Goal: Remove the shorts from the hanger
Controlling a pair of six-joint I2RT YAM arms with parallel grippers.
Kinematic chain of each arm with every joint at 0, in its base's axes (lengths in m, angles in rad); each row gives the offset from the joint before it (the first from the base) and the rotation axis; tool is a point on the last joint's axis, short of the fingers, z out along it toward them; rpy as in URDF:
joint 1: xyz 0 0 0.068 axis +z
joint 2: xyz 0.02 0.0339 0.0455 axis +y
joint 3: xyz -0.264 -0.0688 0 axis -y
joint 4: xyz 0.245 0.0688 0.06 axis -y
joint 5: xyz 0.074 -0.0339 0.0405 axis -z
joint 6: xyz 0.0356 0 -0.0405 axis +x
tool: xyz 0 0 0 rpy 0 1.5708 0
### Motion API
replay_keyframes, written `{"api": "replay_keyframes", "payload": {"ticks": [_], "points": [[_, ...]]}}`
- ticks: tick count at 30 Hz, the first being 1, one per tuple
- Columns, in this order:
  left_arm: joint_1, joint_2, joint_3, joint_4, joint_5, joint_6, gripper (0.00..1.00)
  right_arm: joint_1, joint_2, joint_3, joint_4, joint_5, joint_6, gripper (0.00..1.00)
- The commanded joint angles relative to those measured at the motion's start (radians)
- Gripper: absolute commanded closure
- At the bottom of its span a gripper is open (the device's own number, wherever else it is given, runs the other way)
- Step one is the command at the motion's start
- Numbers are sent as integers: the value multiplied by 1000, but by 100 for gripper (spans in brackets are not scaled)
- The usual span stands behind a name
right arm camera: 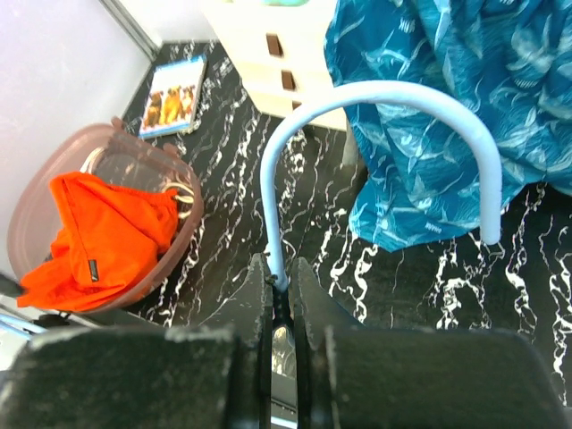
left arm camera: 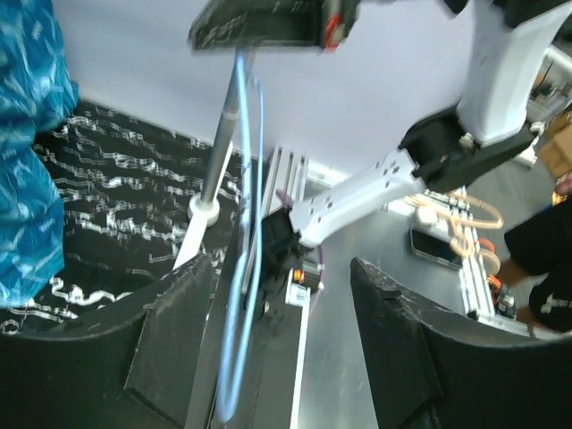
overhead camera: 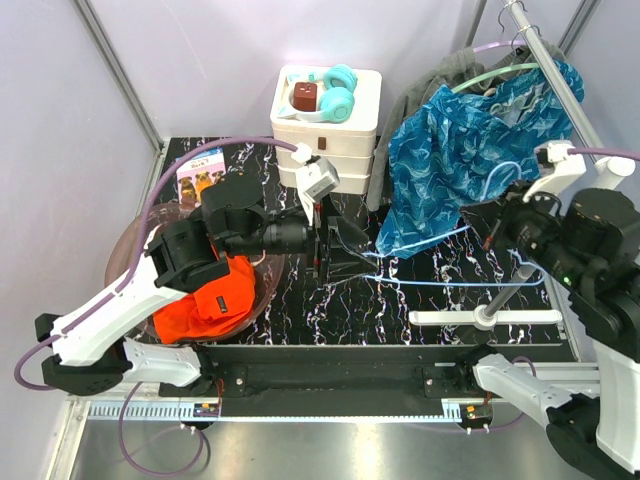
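Observation:
The orange shorts lie bunched in a pink basin; they also show in the right wrist view. The blue patterned shorts hang from a green hanger on the rail, with the grey shorts behind them. My right gripper is shut on the stem of a bare light-blue hanger, held high over the table. My left gripper is open; the blurred hanger wire passes between its fingers, close to the left finger.
A cream drawer unit with teal headphones stands at the back. A booklet lies at the back left. The rack's pole and white foot stand at the right front.

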Motion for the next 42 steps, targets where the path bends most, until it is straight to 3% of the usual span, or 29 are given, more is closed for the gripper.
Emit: {"api": "replay_keyframes", "payload": {"ticks": [1,6,10,14,17,18,22,23,24,26,28,29,30,32,33,35,42], "points": [[-9,-4,45,-63,-12,70,35,5,-30,11,60,37,-4,100],[-9,-27,13,-83,22,66,39,5,-42,3,68,25,13,100],[-10,-24,-15,-55,62,40,48,5,-45,-5,80,-4,22,100],[-17,-5,-10,-40,86,28,63,5,-50,-8,87,8,45,100],[-18,-22,-37,-5,65,23,82,5,-48,-19,96,-9,69,100],[-18,-34,-54,6,47,23,97,5,-47,-31,103,-10,72,100],[-18,-67,-50,-27,-56,37,100,5,-42,-46,113,-33,124,100],[-18,-76,-53,-33,-73,52,100,5,-37,-43,108,-32,137,87],[-18,-90,-53,-41,-91,57,100,5,-28,-25,88,-21,151,81],[-17,-94,-33,-81,-115,61,100,5,-22,-2,65,-20,189,79],[-17,-84,1,-128,-104,66,100,5,-14,32,19,9,226,67],[-17,-79,10,-145,-107,64,100,5,-13,52,2,26,235,59],[-17,-76,19,-170,-113,64,100,5,-14,66,-36,40,244,40],[-17,-85,25,-178,-130,67,100,5,-14,113,-80,80,270,22],[-17,-91,24,-178,-142,66,100,5,-22,127,-117,89,281,7],[-17,-102,19,-176,-168,74,100,5,-48,147,-169,123,298,0],[-17,-107,-15,-72,-177,109,100,5,-188,152,-249,186,426,0]]}}
